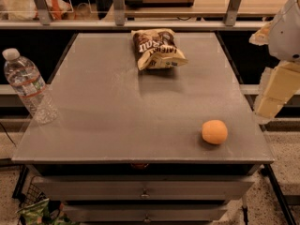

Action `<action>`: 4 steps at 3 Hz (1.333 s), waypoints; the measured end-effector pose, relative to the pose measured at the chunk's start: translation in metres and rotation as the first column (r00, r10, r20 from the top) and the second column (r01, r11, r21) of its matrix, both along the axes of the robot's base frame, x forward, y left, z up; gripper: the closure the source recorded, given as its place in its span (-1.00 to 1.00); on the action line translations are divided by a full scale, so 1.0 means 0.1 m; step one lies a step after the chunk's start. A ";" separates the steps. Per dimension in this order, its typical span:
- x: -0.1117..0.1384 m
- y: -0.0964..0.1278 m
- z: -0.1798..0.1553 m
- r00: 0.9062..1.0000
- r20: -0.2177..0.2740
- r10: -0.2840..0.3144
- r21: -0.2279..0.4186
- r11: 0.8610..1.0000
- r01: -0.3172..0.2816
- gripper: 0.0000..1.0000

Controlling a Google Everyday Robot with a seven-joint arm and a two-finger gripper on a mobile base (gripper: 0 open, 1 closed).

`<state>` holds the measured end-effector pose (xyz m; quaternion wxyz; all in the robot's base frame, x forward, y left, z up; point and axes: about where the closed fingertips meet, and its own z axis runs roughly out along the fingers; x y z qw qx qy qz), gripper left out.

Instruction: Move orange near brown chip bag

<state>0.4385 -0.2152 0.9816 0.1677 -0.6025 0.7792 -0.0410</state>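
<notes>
The orange (214, 131) is a small round fruit lying on the grey table top (122, 107) near the front right corner. The brown chip bag (157, 48) lies wrinkled, dark brown and cream-yellow with white lettering, at the back middle of the table. The two are far apart. My gripper (274, 95) hangs off the table's right edge, above and to the right of the orange, on the white arm (288, 27). It holds nothing that I can see.
A clear plastic water bottle (28, 86) with a white cap stands at the table's left edge. Drawers (143, 189) sit under the table top. A rail and shelves run along the back. A green bag (40, 212) lies in a basket at the lower left.
</notes>
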 end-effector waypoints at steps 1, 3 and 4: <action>0.00 0.00 0.00 1.000 0.000 0.000 0.000 1.000 0.000 -1.00; -0.12 0.09 -0.27 0.994 -0.006 -0.111 0.187 0.976 0.110 -1.00; -0.12 0.21 -0.61 0.990 -0.014 -0.142 0.293 0.946 0.140 -1.00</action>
